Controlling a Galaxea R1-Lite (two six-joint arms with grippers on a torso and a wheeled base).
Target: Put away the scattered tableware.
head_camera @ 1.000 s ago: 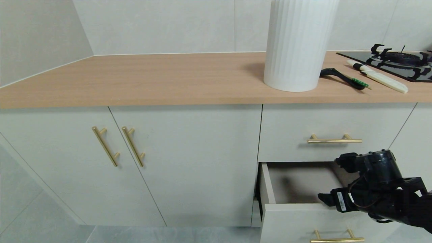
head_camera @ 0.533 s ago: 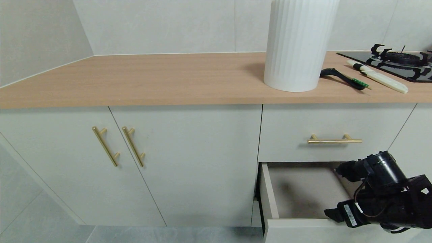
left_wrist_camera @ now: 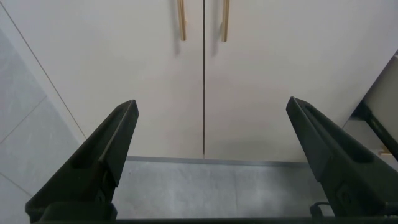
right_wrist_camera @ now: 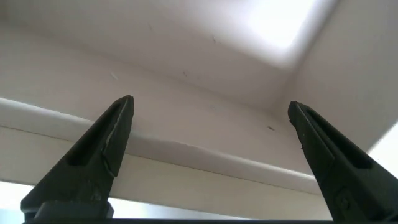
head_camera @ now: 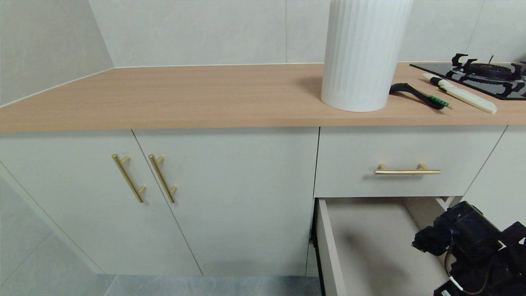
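On the wooden counter, right of a white ribbed container, lie a black-handled utensil with a green tip and a cream-white knife. Below them the lower drawer stands pulled out, its pale inside bare. My right arm's wrist hangs over the drawer's right side. The right gripper is open, its fingers spread wide, facing a pale panel edge of the drawer. My left gripper is open too, nothing in it, and faces the double cabinet doors low near the floor.
The tall white ribbed container stands on the counter above the drawers. A black gas hob sits at the far right. The upper drawer is closed, and so are the two doors with gold handles.
The lower drawer has slid much farther out; its front panel has dropped past the picture's bottom edge. My right arm moved down and back with it.
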